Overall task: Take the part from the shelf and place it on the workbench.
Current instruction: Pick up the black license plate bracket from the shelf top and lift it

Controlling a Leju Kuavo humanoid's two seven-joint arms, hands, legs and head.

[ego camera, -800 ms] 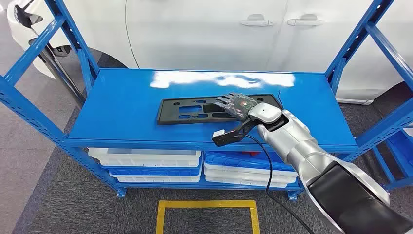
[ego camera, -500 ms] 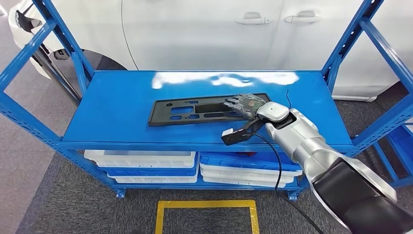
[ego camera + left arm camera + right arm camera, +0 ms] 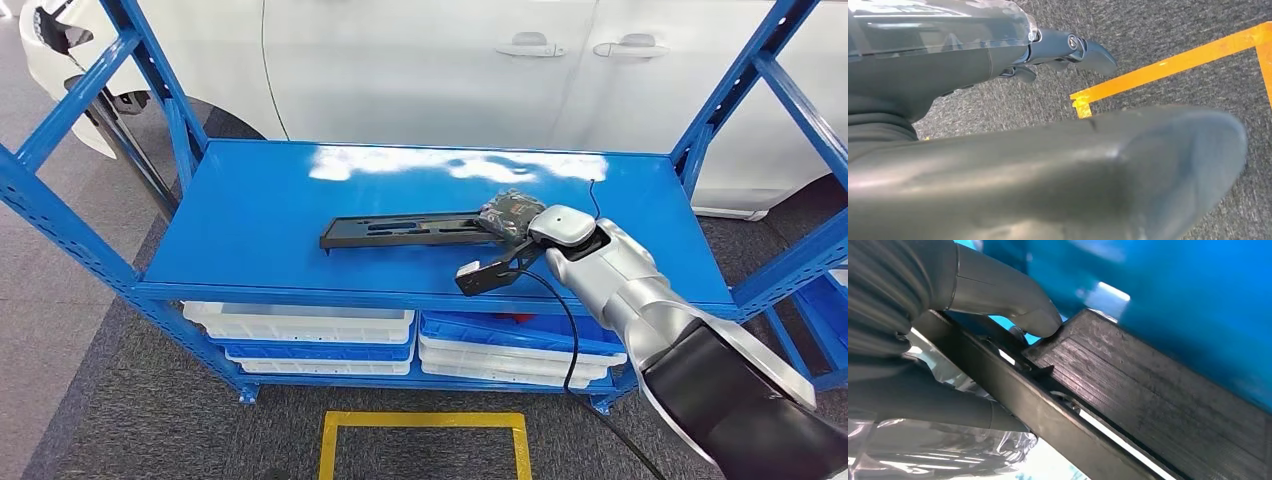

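Observation:
A long flat black plastic part (image 3: 400, 228) with cut-out slots is on the blue shelf top (image 3: 250, 230), tilted up on its long edge. My right hand (image 3: 508, 215) grips its right end. In the right wrist view the thumb (image 3: 1013, 295) presses on the edge of the part (image 3: 1148, 405) and the fingers wrap under it. My left hand (image 3: 1058, 47) hangs over grey carpet, fingers open, with nothing seen in it.
The blue shelf frame has uprights at both sides (image 3: 730, 90). White and blue trays (image 3: 310, 330) lie on the lower level. A white car (image 3: 450, 60) stands right behind the shelf. A yellow floor marking (image 3: 425, 425) lies in front.
My right hand has closed on the part's right end and tipped it from lying flat up onto its edge. The camera shifted slightly.

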